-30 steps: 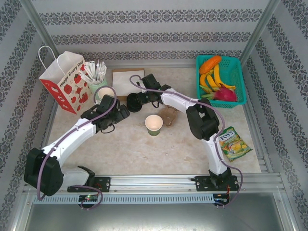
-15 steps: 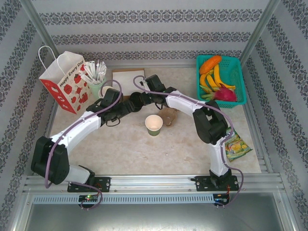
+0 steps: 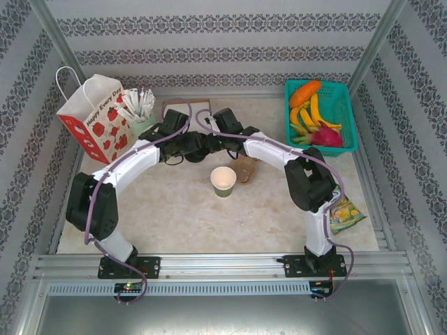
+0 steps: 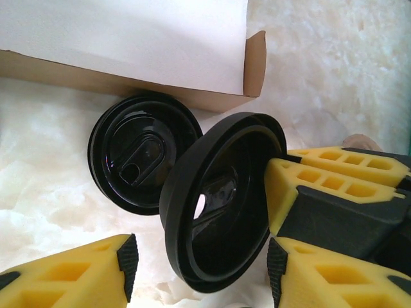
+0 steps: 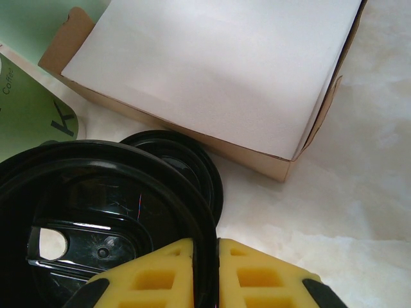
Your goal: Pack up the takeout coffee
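Observation:
The takeout coffee's small green cup (image 3: pixel 223 180) stands open-topped mid-table, with no lid on it. Behind it my right gripper (image 3: pixel 210 144) is shut on the rim of a black plastic lid (image 5: pixel 109 212), held on edge above the table. My left gripper (image 3: pixel 188 146) faces it from the left. Its jaws (image 4: pixel 202 260) straddle that same lid (image 4: pixel 221 199), the right pad close to the rim and a gap showing at the left pad, so it is open. A second black lid (image 4: pixel 138 157) lies flat on the table beside the box.
A brown box with a white top (image 3: pixel 186 112) sits just behind both grippers. The red-and-white paper bag (image 3: pixel 94 120) stands back left, beside a pale green cup of white-wrapped sticks (image 3: pixel 140 106). A teal fruit basket (image 3: pixel 342 115) is back right, a snack packet (image 3: pixel 341 209) right.
My left arm has swung right and back to meet the right gripper, and its jaws have narrowed around the held lid. The right gripper has kept its grip, shifting slightly.

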{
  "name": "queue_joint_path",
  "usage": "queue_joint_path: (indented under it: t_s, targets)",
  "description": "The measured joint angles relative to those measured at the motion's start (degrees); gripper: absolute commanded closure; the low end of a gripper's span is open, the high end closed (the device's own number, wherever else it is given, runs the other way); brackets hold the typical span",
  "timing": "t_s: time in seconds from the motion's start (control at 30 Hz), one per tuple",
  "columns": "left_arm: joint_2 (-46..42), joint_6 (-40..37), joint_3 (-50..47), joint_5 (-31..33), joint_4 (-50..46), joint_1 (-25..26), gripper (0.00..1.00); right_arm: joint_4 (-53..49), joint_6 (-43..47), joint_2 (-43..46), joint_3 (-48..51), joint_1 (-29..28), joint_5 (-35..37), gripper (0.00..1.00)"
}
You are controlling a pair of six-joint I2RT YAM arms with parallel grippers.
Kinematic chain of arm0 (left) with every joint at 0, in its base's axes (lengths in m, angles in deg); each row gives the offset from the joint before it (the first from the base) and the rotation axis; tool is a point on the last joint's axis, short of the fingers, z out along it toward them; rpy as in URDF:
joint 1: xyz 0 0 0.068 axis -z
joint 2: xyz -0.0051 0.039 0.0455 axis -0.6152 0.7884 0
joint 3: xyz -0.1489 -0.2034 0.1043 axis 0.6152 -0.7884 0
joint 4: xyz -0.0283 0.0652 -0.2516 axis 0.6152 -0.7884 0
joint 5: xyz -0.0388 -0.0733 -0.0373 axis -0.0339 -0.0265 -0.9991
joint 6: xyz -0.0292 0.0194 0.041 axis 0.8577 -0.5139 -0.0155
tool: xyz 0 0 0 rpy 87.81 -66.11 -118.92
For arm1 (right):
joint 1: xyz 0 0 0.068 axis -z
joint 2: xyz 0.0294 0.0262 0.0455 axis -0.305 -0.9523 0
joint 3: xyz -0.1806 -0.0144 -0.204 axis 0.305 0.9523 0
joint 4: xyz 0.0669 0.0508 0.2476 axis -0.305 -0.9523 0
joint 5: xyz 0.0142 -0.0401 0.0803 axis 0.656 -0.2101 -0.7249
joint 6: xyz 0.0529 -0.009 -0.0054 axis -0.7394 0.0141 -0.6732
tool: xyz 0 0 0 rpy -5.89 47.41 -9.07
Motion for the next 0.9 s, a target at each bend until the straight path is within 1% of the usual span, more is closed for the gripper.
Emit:
queue_joint_path:
  t_s: [0.1, 0.2, 0.4, 0.57, 0.73, 0.77, 0.8, 0.83, 0.87, 0.9]
  targets:
    - [1.42, -0.79, 0.79, 0.00, -0.92, 0.00, 0.44, 0.02, 0.00, 0.09, 0.02, 0.00, 0.00, 0.85]
    - [2.25, -1.14, 0.87, 0.02, -1.68, 0.00, 0.48, 0.00, 0.00, 0.24, 0.09, 0.02, 0.02, 0.85]
    - [2.93, -2.14, 1.36, 0.04, -2.82, 0.00, 0.62, -0.02, 0.00, 1.25, 0.72, 0.00, 0.00, 0.85]
    - [3.19, -2.78, 1.81, -0.02, -2.93, 0.00, 0.79, -0.02, 0.00, 1.42, 0.74, 0.00, -0.02, 0.85]
    - [3.76, -2.84, 1.88, 0.00, -2.95, -0.11, 0.90, -0.02, -0.02, 1.81, 1.42, 0.02, 0.02, 0.84]
    - [3.78, -2.97, 1.88, 0.00, -2.99, -0.11, 0.92, -0.04, -0.04, 2.12, 1.70, 0.02, 0.00, 0.80]
    - [3.78, -2.97, 1.90, -0.04, -2.99, -0.11, 0.94, -0.02, -0.24, 2.54, 2.01, 0.04, -0.04, 0.74]
    - [3.78, -3.02, 1.92, -0.07, -2.95, -0.11, 0.97, 0.02, -0.68, 3.15, 2.49, 0.09, -0.24, 0.63]
    - [3.78, -3.19, 1.97, -0.44, -2.91, -0.11, 1.00, 0.33, -1.25, 4.04, 3.28, 0.17, -0.87, 0.48]
    - [3.78, -3.48, 1.97, -0.61, -2.89, -0.11, 1.00, 0.87, -2.08, 5.11, 4.24, 0.46, -1.55, 0.41]
